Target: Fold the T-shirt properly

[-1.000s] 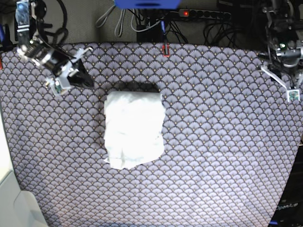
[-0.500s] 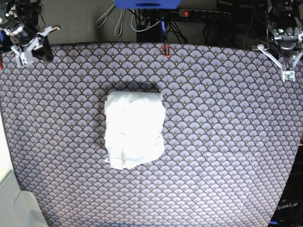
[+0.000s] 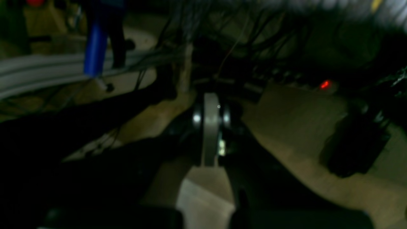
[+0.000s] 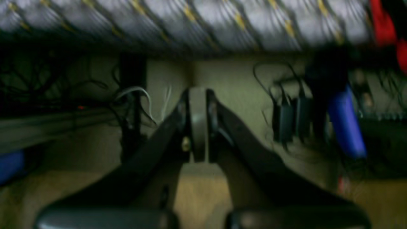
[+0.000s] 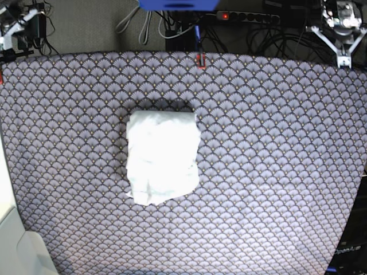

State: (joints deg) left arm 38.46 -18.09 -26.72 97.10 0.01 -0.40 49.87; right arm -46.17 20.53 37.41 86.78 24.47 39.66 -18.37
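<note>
Table: a wide work surface covered with a grey-violet cloth printed in a dark fan-scale pattern with small yellow dots; it fills almost the whole base view, and its blurred underside edge runs along the top of the right wrist view.

T-shirt: a plain white soft cloth T-shirt, folded into a compact upright rectangle with rumpled folds. It lies flat on the table a little left of the middle in the base view, with a dark shadow just behind its far edge. Both arms are well apart from it, and nothing touches it.

Left gripper: the grey and black gripper of the left arm, seen at the far right corner of the table in the base view. In the left wrist view its two fingers are pressed together with no gap, and they have hold of nothing. Behind them lie dim floor, cables and a small red light.

Right gripper: the black gripper with pale pads of the right arm, at the far left corner in the base view, partly cut off by the frame. Its fingers are closed flat against each other, with nothing between them.

Power strip: a black strip with a lit red switch, on the floor beyond the table's far edge among loose cables.
</note>
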